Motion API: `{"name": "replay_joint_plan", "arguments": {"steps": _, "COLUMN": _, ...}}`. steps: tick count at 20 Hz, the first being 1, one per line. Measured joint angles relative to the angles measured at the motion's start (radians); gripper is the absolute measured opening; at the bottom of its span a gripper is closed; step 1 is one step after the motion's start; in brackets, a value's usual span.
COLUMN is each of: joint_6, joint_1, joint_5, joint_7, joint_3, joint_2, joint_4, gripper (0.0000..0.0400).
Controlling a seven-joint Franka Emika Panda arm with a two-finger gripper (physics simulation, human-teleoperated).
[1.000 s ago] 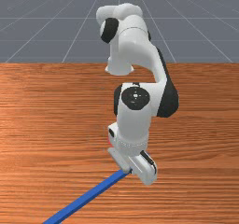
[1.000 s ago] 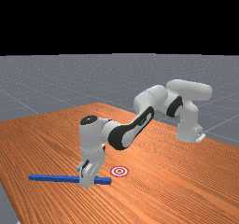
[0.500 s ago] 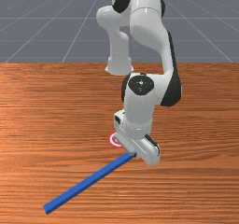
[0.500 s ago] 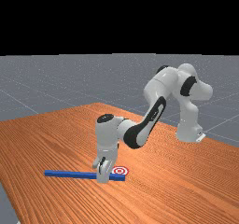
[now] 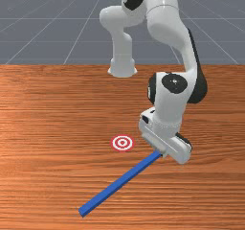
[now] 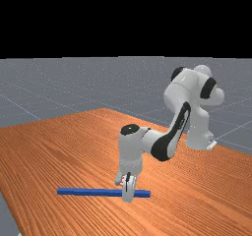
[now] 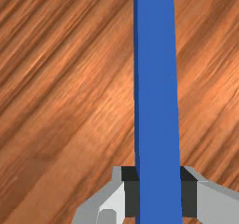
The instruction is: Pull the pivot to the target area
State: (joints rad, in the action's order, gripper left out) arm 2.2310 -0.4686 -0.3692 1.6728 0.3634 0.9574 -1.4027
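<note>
Holding the long, straight blue bar [image 5: 122,182] near one end, the white-and-grey two-finger gripper [image 7: 160,197] has its jaws clamped on it; in the wrist view the dark pads [image 7: 132,198] touch both sides. So the gripping part looks done. The bar, which I take for the pivot, lies slantwise on the orange-brown wooden table [image 5: 43,128]. In the front view, it passes beside the round red-and-white target [image 5: 122,143] without covering it. The placing is therefore not finished; what is left, I judge, is bringing the bar onto the target.
</note>
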Motion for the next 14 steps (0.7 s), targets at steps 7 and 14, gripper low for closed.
{"name": "replay_joint_plan", "arguments": {"steps": 7, "joint_6": 0.02, "joint_1": -0.074, "joint_5": -0.002, "joint_7": 0.008, "joint_3": 0.008, "joint_2": -0.167, "joint_4": -0.299, "gripper": 0.0096}}
{"name": "replay_joint_plan", "arguments": {"steps": 14, "joint_6": 0.237, "joint_1": -0.093, "joint_5": -0.002, "joint_7": -0.112, "joint_3": 0.018, "joint_2": -0.302, "joint_4": -0.566, "gripper": 0.0095}}
